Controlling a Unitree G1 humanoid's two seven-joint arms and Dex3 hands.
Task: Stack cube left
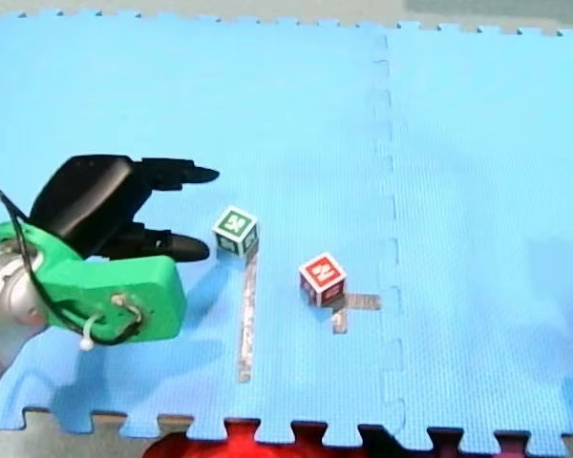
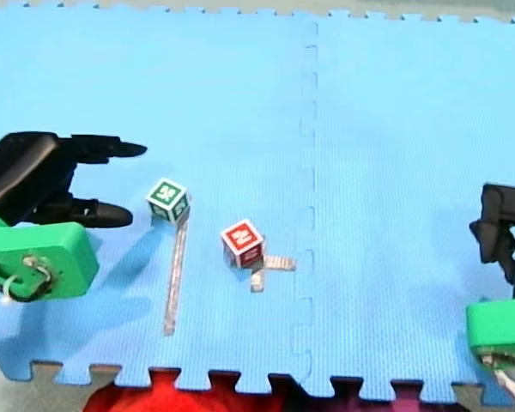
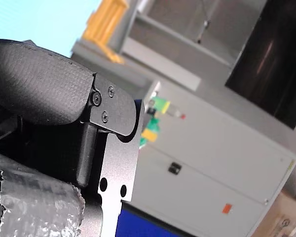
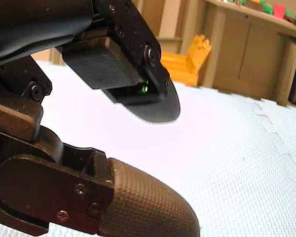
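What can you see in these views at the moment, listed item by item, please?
foam mat: one, blue, interlocking tiles covering the work surface
green cube: one, green, left of centre on the mat
red cube: one, red, right of the green cube and nearer the robot, apart from it
tape strips: three, grey; one long from the green cube toward the near edge, two short by the red cube
red object: one, red, below the mat's near edge
yellow object: one, beyond the mat
left hand: one, black, holding nothing, just left of the green cube
right hand: one, black, at the mat's right edge
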